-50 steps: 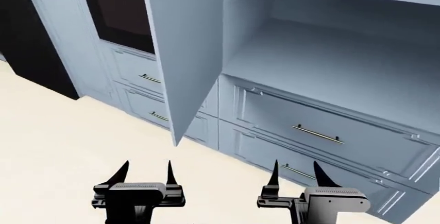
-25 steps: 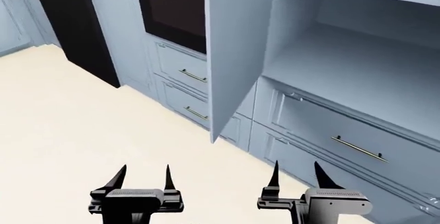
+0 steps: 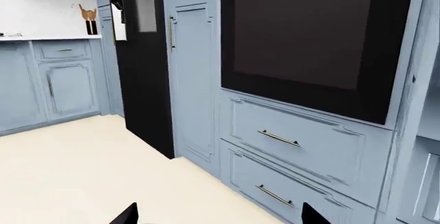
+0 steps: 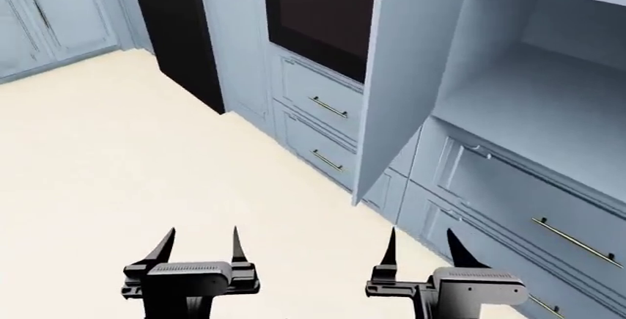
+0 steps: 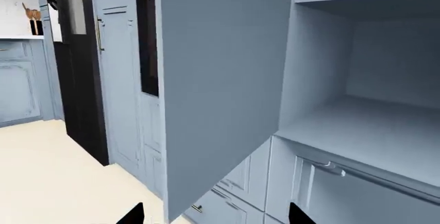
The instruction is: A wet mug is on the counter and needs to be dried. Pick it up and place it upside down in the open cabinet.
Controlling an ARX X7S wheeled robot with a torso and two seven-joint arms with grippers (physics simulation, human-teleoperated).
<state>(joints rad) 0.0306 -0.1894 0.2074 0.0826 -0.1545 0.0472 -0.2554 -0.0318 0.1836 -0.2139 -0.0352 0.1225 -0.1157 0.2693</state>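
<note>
— Head view: where is the open cabinet [image 4: 547,92] relative to the grippers?
— Ahead of the right gripper [image 4: 423,249], well apart from it. Its flat slate-blue door [image 4: 406,77] swings out between shelf and dark oven panel [image 4: 318,11]. No mug shows in any view.
— And the grippers?
— Left gripper [image 4: 201,246] and right both hang over the cream floor [image 4: 117,150], black pointed fingers spread, holding nothing.
— Textures?
— Smooth matte shelves; panelled drawers [image 3: 295,141] with thin metal bar handles. A white counter [image 3: 41,37] edge shows far off in the left wrist view.
</note>
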